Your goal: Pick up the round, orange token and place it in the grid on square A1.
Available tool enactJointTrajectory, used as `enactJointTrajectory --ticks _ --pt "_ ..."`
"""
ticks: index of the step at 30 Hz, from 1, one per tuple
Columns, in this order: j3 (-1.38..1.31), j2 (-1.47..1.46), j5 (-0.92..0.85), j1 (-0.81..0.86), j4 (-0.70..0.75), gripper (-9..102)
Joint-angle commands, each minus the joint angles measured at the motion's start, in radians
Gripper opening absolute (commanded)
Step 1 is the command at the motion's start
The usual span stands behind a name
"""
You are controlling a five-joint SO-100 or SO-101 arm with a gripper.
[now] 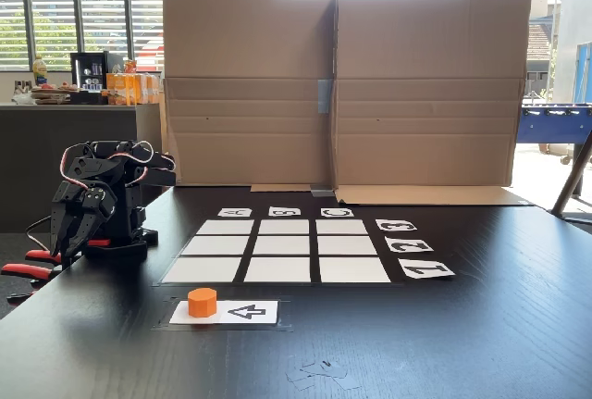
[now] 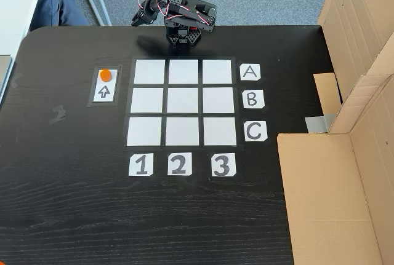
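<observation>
Fixed view, table level. The arm [image 1: 102,197] is seen folded at the left edge of the black table [image 1: 481,325], its gripper [image 1: 67,242] hung downward beside the base and well apart from everything else. The fingers appear drawn together with nothing between them, though the dark parts against the dark table leave this uncertain. The token [image 1: 202,302] is set on the blank end of the arrow card [image 1: 239,312], just in front of the grid [image 1: 277,251]. The arrow is directed at the token, so the card is judged to serve as a marked start spot. The cardboard screen [image 1: 342,89] is stood behind the grid, presumably to give a plain backdrop against the bright windows.

Fixed view, from above. The grid [image 2: 182,102] is laid directly before the arm [image 2: 181,22], so that every cell is judged to lie within reach. Letter cards are ranged down the right side and number cards along the bottom, so each cell is indexed by row and column. Square A1 [image 2: 150,72] is thus found at the top left corner, in line with the A card [image 2: 250,72] and the 1 card [image 2: 140,165]. The token [image 2: 106,74] is seen on the arrow card [image 2: 105,87], just left of square A1 and apart from it. The gripper [image 2: 139,19] is held off the table's far edge, its jaw state not resolvable here. The task is judged not yet begun.
</observation>
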Motion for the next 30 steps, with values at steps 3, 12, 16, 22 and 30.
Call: enactJointTrajectory --ticks 3,12,16,22,30 --pt "-0.130 -0.278 0.012 0.051 -0.032 1" --pt "-0.138 -0.282 0.014 0.051 -0.028 0" --pt "-0.173 -0.321 0.014 0.046 -0.021 3" --pt "-0.258 -0.449 0.014 0.014 -0.025 3" --pt "-0.388 -0.634 0.046 -0.017 -0.041 5"
